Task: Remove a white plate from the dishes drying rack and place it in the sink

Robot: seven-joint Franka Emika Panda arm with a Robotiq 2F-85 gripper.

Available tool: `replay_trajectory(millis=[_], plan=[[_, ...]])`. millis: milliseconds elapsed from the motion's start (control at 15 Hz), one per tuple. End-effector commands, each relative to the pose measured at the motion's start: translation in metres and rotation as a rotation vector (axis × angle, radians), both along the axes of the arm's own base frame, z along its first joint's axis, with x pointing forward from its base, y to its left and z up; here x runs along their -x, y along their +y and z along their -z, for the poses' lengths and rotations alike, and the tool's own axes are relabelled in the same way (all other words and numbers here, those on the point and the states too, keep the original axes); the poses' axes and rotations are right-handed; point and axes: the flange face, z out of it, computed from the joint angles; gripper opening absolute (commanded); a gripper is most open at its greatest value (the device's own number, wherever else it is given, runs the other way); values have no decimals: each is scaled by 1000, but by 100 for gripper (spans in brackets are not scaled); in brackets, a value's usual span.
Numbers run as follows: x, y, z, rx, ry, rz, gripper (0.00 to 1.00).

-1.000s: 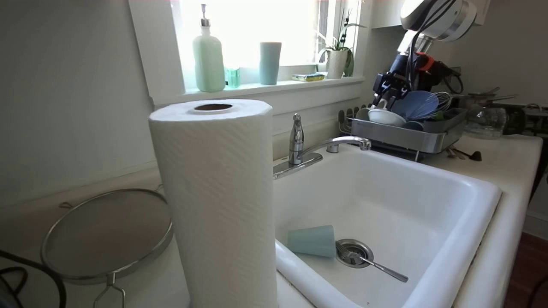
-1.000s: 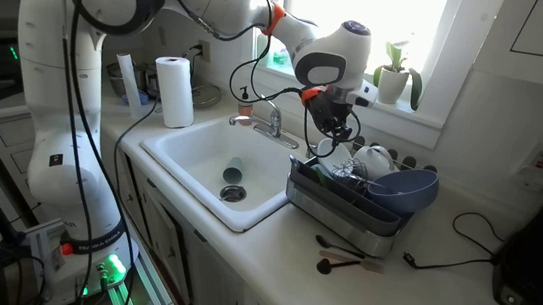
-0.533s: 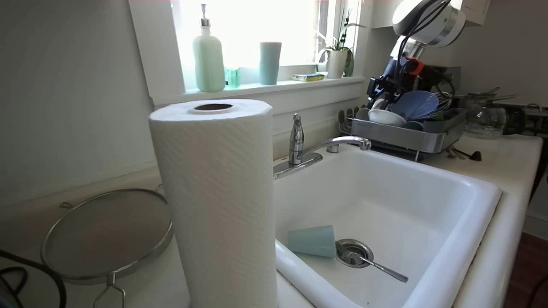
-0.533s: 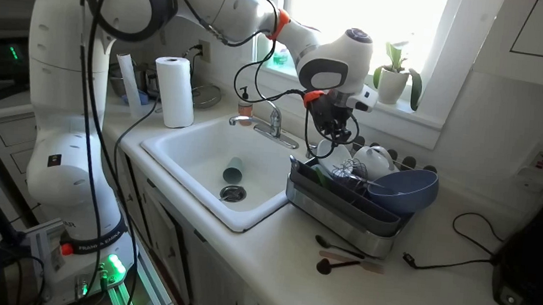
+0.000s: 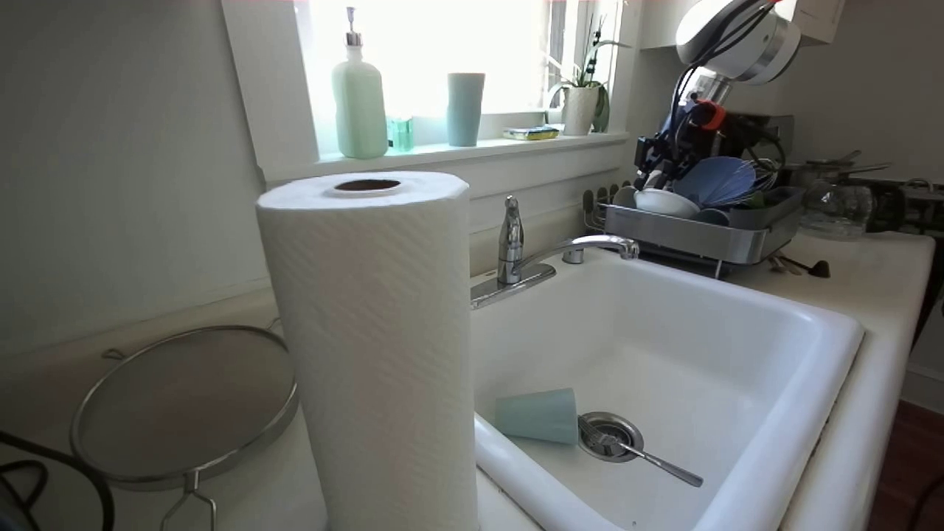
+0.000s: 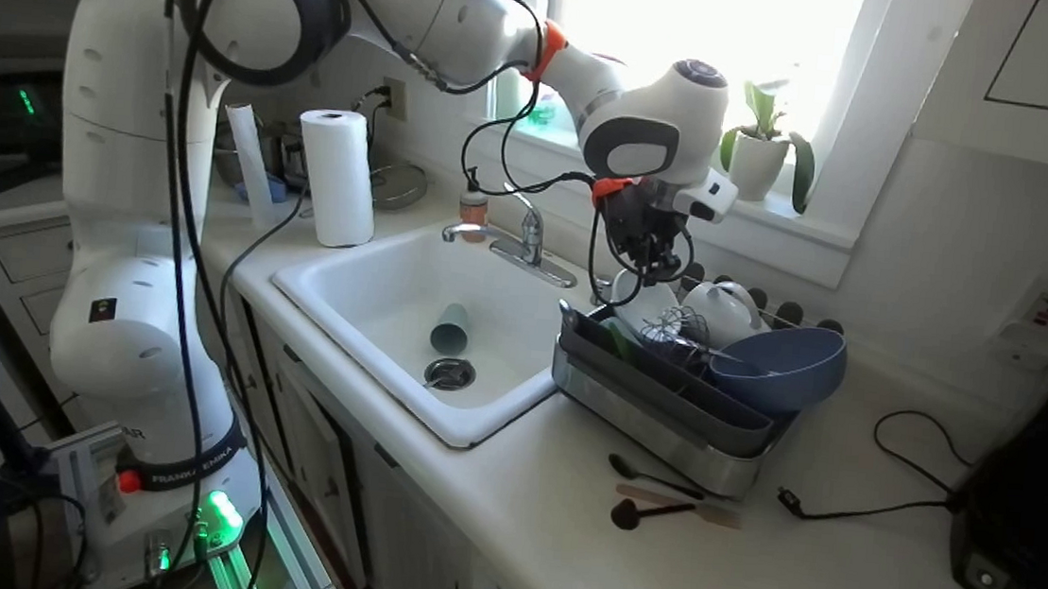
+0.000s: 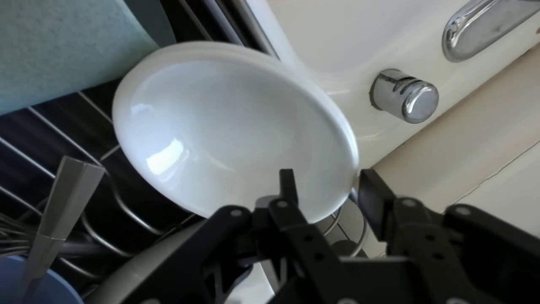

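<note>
The white plate (image 7: 228, 126), a round shallow dish, leans tilted in the drying rack (image 7: 55, 131). It also shows in both exterior views (image 5: 666, 203) (image 6: 653, 313). The rack is grey with a metal band (image 5: 682, 234) (image 6: 645, 428) and stands beside the sink (image 5: 745, 313) (image 6: 355, 377). My gripper (image 7: 327, 177) is open at the plate's rim. In the wrist view one finger is over the plate's inner face and the other is just outside the rim. In both exterior views the gripper (image 5: 652, 179) (image 6: 649, 275) is low over the rack; its fingertips are partly hidden.
In the rack are a blue bowl (image 6: 779, 366), a white lidded pot (image 6: 722, 312), a whisk (image 6: 681, 325) and a pale teal item (image 7: 63, 50). A chrome tap (image 5: 516, 258) is behind the sink. A teal cup (image 5: 537, 415) and fork (image 5: 656, 461) lie in the sink.
The arm has come down and slightly across toward the plate's rim, mostly in the first half second. The plate and the other dishes have not moved.
</note>
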Motion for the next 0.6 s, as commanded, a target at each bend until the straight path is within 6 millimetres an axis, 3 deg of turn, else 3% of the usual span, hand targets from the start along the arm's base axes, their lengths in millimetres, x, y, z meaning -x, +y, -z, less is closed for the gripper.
replay_trajectory(millis=[0,200,267,333,533], plan=[[-7,-5,-1,-28,4,41,36],[-8,-5,-3,-35,2,58,26],[-9,-5,-4,-36,1,63,18],[-10,-6,-5,-37,0,68,23],[-10,-6,-5,-43,6,76,16]])
